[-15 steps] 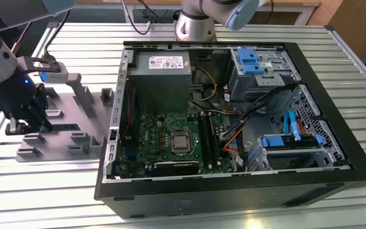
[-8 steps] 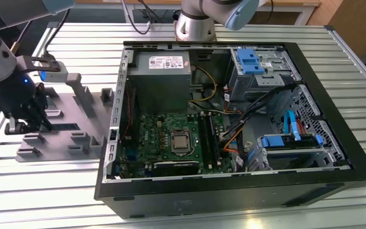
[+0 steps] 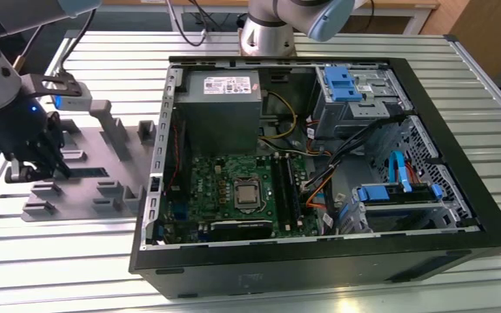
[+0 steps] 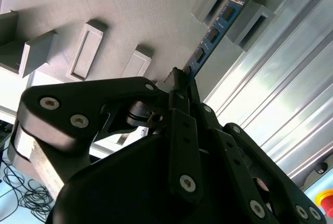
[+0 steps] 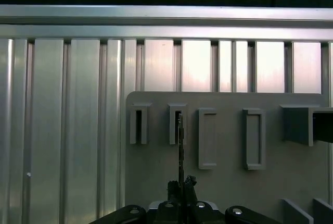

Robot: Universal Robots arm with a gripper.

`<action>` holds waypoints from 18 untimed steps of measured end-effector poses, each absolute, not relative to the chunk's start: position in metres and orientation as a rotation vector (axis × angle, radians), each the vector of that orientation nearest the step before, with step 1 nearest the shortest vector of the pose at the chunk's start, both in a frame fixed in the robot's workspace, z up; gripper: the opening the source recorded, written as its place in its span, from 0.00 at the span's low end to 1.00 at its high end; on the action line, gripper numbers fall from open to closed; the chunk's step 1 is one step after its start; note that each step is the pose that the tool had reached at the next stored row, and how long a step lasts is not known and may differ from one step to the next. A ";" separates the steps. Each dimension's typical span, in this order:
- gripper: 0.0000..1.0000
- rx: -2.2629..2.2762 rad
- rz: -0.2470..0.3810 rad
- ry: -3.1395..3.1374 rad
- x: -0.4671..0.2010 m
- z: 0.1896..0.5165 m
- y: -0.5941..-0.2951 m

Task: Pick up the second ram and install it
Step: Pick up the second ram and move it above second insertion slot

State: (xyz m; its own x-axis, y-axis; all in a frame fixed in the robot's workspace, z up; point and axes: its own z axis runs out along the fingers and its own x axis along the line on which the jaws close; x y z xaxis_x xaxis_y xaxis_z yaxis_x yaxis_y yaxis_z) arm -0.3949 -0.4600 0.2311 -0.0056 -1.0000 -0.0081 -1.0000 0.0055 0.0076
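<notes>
The pincer (image 4: 179, 77) is holding its two fingers nearly shut, with only the thin second ram (image 4: 218, 23) between them, so it is gripping the near end of the stick by its two flat faces. From the fingertips the stick is reaching straight ahead, and its far end is in the air above the grey tray (image 4: 130, 5). I think only the fingers are holding it, from both sides. It is already lifted from the tray. In the exterior view the pincer (image 3: 33, 171) is hanging low over the tray (image 3: 102, 140), well apart from the open computer case (image 3: 320, 261), where the green board (image 3: 224, 182) is lying.
</notes>
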 end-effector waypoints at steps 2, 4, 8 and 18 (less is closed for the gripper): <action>0.14 -2.215 0.017 2.227 -0.395 0.232 -0.460; 0.14 -2.215 0.018 2.227 -0.395 0.232 -0.460; 0.14 -2.215 0.018 2.227 -0.395 0.243 -0.460; 0.14 -2.215 0.018 2.227 -0.395 0.246 -0.460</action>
